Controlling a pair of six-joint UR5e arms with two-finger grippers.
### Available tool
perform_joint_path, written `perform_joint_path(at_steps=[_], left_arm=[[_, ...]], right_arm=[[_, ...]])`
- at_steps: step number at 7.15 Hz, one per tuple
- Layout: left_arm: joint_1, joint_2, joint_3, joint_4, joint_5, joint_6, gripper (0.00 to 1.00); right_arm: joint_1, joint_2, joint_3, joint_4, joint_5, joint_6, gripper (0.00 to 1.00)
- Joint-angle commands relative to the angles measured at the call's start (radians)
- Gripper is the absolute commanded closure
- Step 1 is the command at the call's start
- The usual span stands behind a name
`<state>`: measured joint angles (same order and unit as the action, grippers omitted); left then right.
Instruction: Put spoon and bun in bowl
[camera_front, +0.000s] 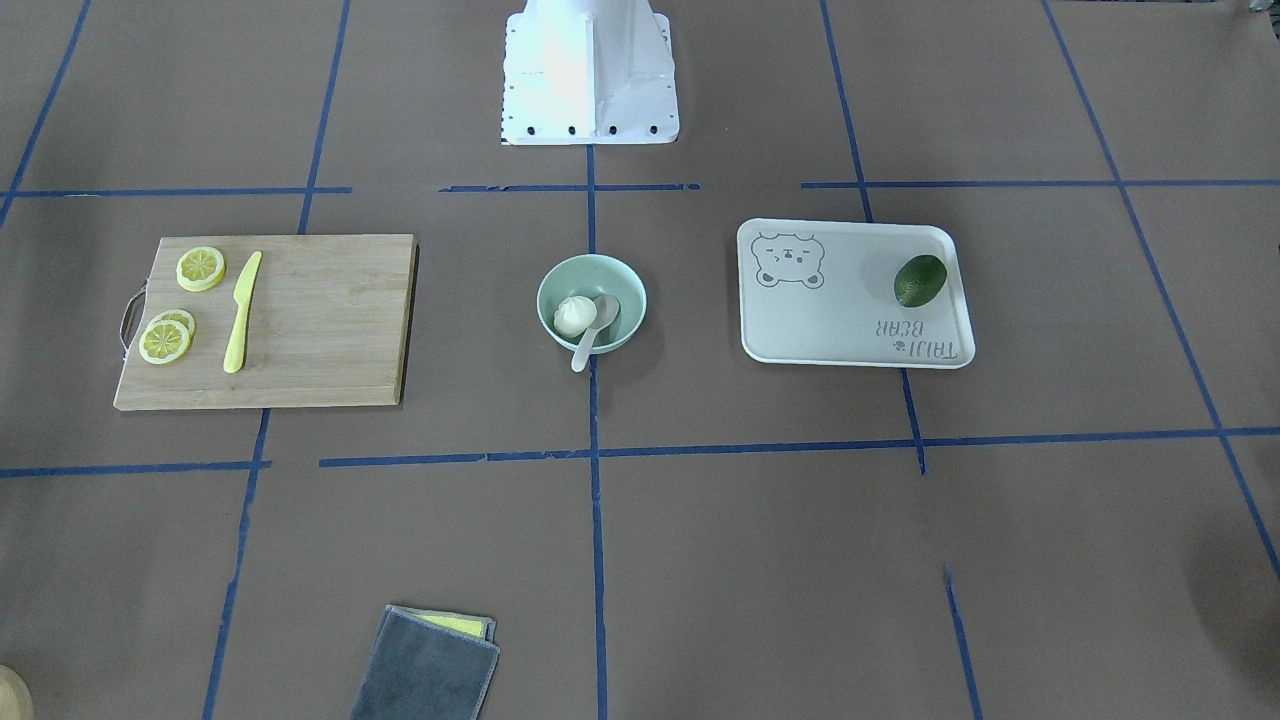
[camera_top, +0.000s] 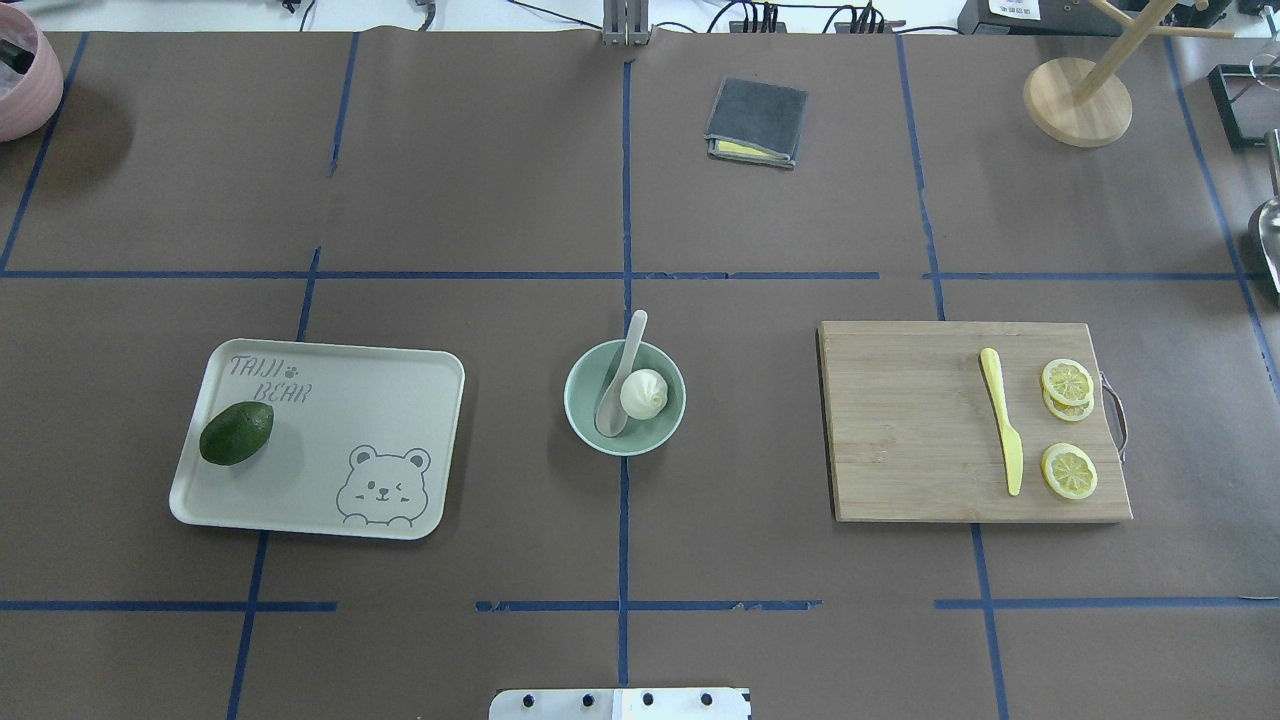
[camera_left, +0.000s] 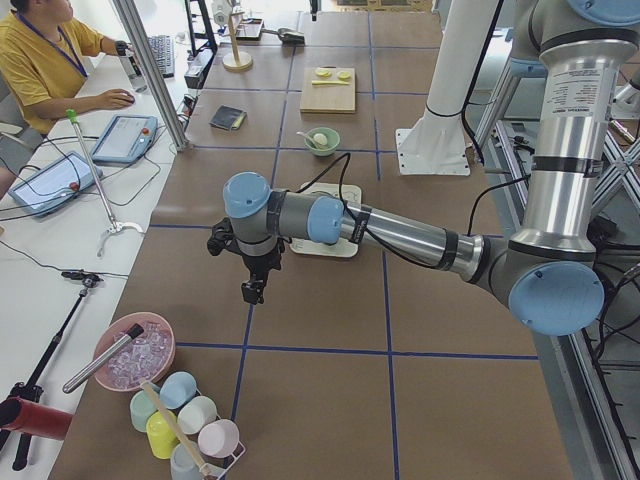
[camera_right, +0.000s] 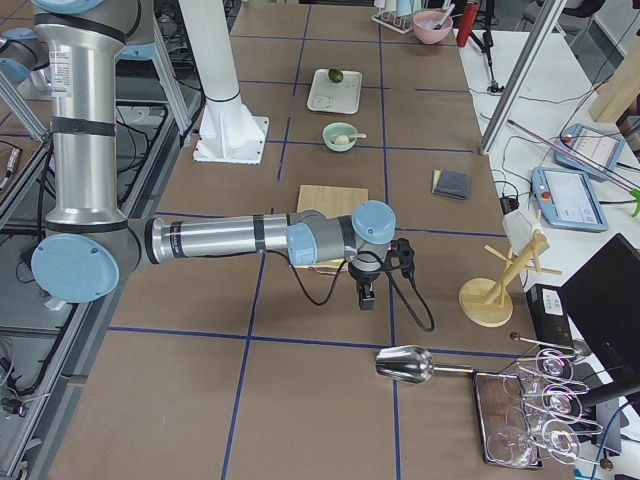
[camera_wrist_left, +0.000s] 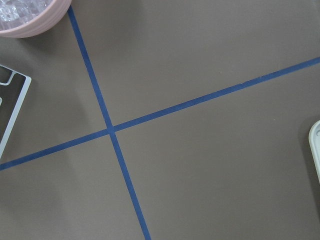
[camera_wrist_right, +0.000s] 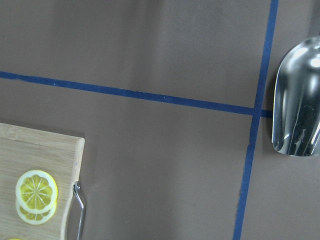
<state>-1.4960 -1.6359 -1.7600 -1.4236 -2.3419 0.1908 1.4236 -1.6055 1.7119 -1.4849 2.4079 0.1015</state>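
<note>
The mint-green bowl (camera_top: 655, 438) stands at the table's middle; it also shows in the front view (camera_front: 590, 262). The white pleated bun (camera_top: 644, 393) lies inside it, also visible in the front view (camera_front: 573, 316). The pale spoon (camera_top: 622, 375) rests in the bowl beside the bun, scoop down and handle over the far rim; the front view shows it too (camera_front: 592, 333). My left gripper (camera_left: 252, 291) hangs over the table's left end, far from the bowl. My right gripper (camera_right: 367, 293) hangs over the right end. I cannot tell whether either is open or shut.
A cream bear-print tray (camera_top: 380, 400) with an avocado (camera_top: 236, 433) lies left of the bowl. A wooden board (camera_top: 900, 430) with a yellow knife (camera_top: 1002, 420) and lemon slices (camera_top: 1067, 382) lies on the right. A grey cloth (camera_top: 757, 120), a pink bowl (camera_top: 22, 85) and a metal scoop (camera_wrist_right: 298, 100) are further off.
</note>
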Motion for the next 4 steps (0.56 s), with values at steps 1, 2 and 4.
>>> perform_joint_path(at_steps=[1,2,4], left_arm=[[-0.071,-0.002,0.060,-0.015,0.003,0.009,0.00],[-0.098,0.010,0.071,-0.033,0.003,0.074,0.00],[-0.099,-0.010,0.074,-0.020,0.007,0.094,0.00]], right_arm=[[0.017,0.007,0.005,-0.029,0.002,-0.022,0.00],[0.017,0.015,0.005,-0.061,0.014,-0.022,0.00],[0.021,0.038,-0.001,-0.084,0.022,-0.025,0.00]])
